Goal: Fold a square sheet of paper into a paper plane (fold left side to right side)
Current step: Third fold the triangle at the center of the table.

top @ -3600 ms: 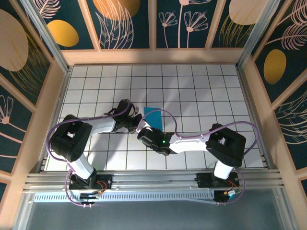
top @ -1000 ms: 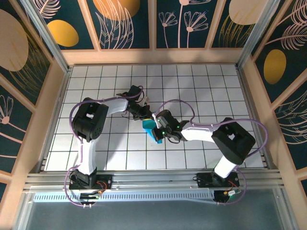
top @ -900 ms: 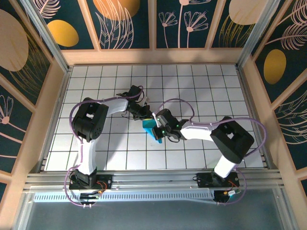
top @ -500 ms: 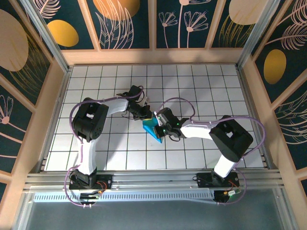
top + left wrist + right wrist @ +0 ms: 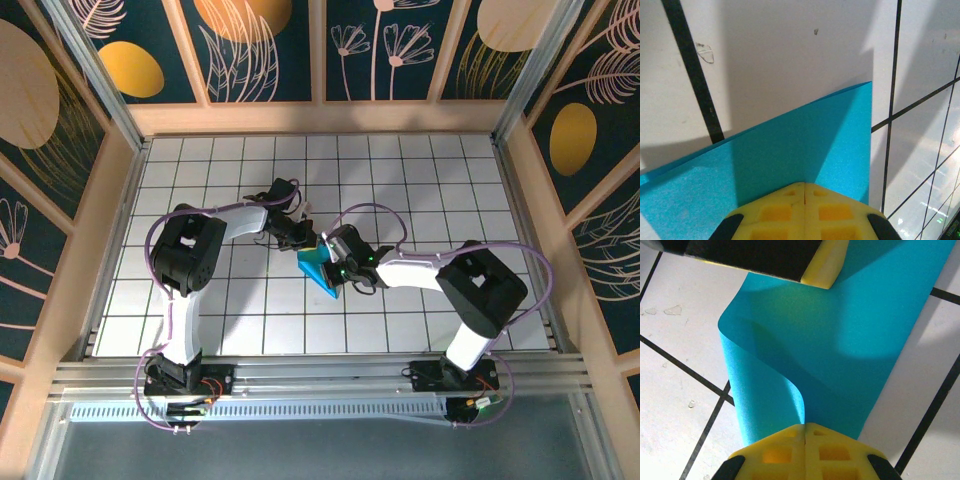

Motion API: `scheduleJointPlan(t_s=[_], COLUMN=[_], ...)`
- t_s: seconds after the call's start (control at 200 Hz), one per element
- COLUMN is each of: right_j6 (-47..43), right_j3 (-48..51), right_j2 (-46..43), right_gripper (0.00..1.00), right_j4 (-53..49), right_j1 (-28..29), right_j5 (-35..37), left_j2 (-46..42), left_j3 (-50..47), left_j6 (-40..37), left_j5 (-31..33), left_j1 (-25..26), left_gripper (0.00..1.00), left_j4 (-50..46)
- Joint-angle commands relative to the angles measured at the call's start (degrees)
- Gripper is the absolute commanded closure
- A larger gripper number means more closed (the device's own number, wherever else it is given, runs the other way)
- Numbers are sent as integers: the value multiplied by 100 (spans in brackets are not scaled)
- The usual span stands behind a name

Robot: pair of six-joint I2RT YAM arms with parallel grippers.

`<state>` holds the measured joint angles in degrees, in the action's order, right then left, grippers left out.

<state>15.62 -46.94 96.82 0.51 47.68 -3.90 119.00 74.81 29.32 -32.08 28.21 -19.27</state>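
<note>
The square sheet of paper (image 5: 318, 270) is cyan-blue and lies bent on the white tiled floor between my two grippers. My right gripper (image 5: 332, 276) is shut on its near edge. In the right wrist view the left part of the sheet (image 5: 760, 370) curls up and over, and its edge runs into the seam of my right gripper (image 5: 805, 425). My left gripper (image 5: 305, 243) is shut at the far part of the sheet. In the left wrist view its tips (image 5: 805, 184) rest against the paper (image 5: 805, 135), whose far edge is raised off the floor. The left fingertip (image 5: 824, 271) touches the sheet.
The floor (image 5: 430, 200) is a white grid with black lines, with open tiles all around the paper. Wooden walls (image 5: 320, 118) close it in at the back and both sides. A metal rail (image 5: 320, 378) with the arm bases runs along the near edge.
The right gripper has shifted slightly right and back with the paper's edge, and the sheet has changed from a flat shape to a wedge pointing toward the near edge. The left gripper has moved across and down.
</note>
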Motion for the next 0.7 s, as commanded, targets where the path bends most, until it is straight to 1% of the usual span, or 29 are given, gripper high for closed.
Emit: scheduleJointPlan(t_s=[0.0,0.691], right_j6=[97,60], right_j3=[-191,-237], right_j2=[152,276], right_gripper=[100,100], right_j4=[-69,-94], right_j1=[-48,-48], right_j5=[139,158], left_j2=[299,282], left_j3=[-36,-36], left_j6=[-67,-51], left_j5=[307,298], left_j1=[80,89], left_gripper=[100,100], left_j4=[-235,-235])
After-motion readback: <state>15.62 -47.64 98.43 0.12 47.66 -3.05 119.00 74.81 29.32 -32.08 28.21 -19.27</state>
